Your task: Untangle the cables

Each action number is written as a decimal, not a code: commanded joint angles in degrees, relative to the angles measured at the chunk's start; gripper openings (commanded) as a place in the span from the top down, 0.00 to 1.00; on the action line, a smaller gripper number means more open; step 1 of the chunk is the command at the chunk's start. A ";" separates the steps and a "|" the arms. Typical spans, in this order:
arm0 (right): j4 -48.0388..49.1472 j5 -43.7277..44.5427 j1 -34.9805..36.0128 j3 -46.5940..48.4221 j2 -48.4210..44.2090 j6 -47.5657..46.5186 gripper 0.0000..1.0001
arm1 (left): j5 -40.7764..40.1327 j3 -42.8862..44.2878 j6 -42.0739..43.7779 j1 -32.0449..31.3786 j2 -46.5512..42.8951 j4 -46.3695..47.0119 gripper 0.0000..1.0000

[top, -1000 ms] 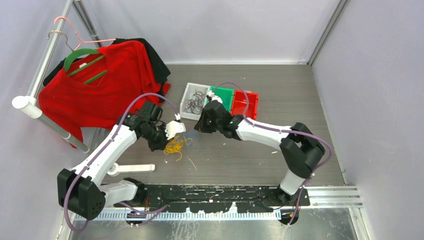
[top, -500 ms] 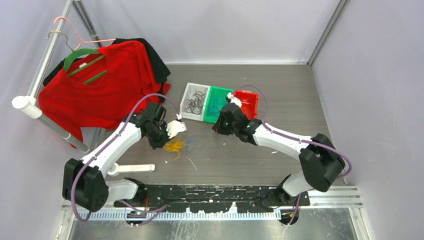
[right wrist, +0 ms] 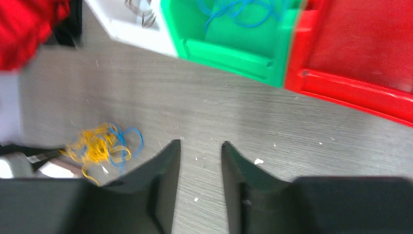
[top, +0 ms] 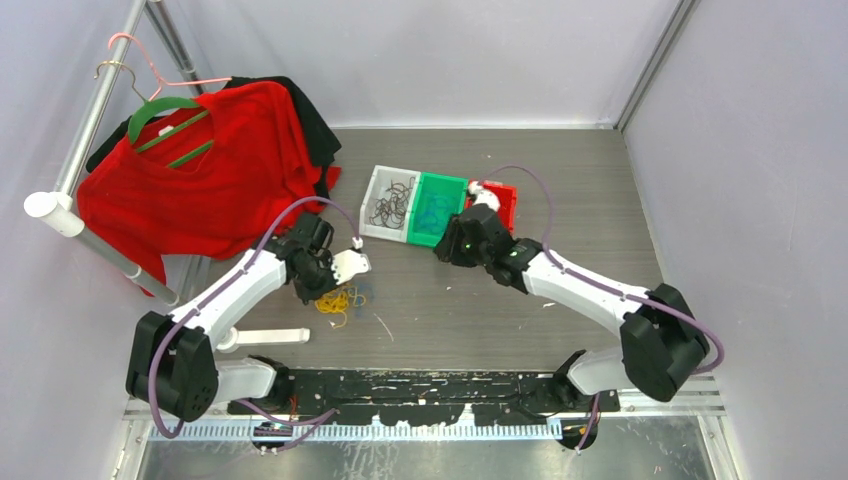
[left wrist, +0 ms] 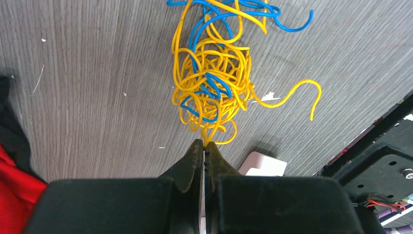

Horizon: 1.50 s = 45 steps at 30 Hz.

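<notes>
The cables form a tangle of yellow and blue strands (top: 340,299) (left wrist: 212,87) lying on the grey table, seen blurred in the right wrist view as the same tangle (right wrist: 100,146). My left gripper (top: 328,288) (left wrist: 204,144) is shut at the tangle's near edge, pinching a yellow strand at its tips. A loose blue cable (top: 436,210) (right wrist: 238,10) lies in the green bin (top: 447,186) (right wrist: 229,53). Dark cables (top: 392,203) fill the white bin (top: 376,180). In front of the green bin my right gripper (top: 450,246) (right wrist: 200,144) stands open over bare table, holding nothing.
A red bin (top: 506,196) (right wrist: 360,53) adjoins the green one on the right. A red shirt (top: 200,170) hangs on a green hanger from the rail at the left. A white flat piece (top: 265,337) (left wrist: 263,165) lies near the left arm's base.
My right gripper has swung right, from beside the tangle to in front of the green bin, and opened. The left gripper shifted slightly down-left, still pinching the tangle.
</notes>
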 commanded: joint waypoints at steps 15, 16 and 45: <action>13.52 -13.01 14.98 18.75 29.83 -10.70 0.36 | 4.01 1.53 -0.42 0.20 -2.55 1.22 1.00; 12.90 -12.83 15.27 19.96 31.22 -10.86 0.36 | 4.22 1.64 -0.49 0.23 -2.38 1.05 1.00; 18.11 -1.95 11.43 4.06 21.55 -2.12 0.99 | 10.12 6.15 -1.91 1.46 -5.18 -4.79 1.00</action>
